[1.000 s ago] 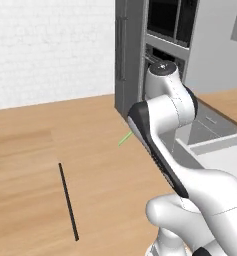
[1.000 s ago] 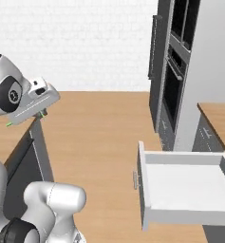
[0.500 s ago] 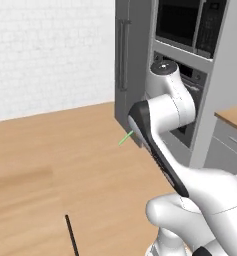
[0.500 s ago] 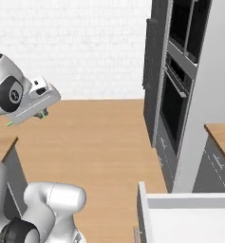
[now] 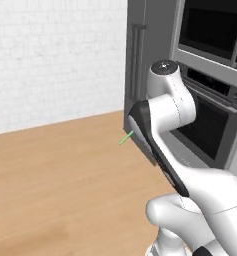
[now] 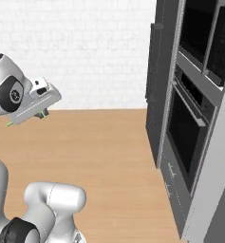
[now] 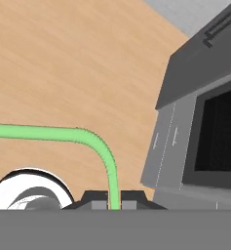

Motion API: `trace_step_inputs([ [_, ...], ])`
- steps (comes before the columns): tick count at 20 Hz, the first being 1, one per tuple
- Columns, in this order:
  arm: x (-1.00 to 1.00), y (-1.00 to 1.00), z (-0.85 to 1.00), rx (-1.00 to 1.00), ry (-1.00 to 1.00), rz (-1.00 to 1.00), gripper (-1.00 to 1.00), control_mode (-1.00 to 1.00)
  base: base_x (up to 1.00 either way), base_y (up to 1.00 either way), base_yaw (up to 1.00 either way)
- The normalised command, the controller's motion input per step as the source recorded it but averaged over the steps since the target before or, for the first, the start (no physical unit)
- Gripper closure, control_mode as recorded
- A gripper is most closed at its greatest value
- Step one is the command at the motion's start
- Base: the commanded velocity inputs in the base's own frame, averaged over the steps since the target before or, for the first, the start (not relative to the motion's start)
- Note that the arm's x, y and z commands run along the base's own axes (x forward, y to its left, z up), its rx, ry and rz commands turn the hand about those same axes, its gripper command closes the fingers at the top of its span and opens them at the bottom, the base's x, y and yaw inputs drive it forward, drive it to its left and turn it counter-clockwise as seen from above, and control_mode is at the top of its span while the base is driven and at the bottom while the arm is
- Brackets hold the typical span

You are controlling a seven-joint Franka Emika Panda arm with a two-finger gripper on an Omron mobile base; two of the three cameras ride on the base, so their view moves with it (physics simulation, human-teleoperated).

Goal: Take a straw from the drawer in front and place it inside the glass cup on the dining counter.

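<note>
Thin bent green straw (image 7: 108,166)

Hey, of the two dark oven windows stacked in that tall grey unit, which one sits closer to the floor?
The lower oven window, the one below the horizontal bar handle. The upper oven window sits above it, cut off at the frame's top.

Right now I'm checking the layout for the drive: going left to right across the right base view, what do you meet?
End effector shut on the straw → bare wood floor → dark tall cabinet → built-in oven.
</note>
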Motion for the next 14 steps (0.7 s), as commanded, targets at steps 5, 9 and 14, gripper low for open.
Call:
trace_step_inputs([
  [5, 0.0, 0.0, 0.0, 0.0, 0.0, 0.0, 1.0, 1.0, 1.0, 0.11, 0.13],
  [9, 0.0, 0.0, 0.0, 0.0, 0.0, 0.0, 1.0, 1.0, 1.0, 0.13, 0.33],
  [14, 0.0, 0.0, 0.0, 0.0, 0.0, 0.0, 1.0, 1.0, 1.0, 0.1, 0.47],
])
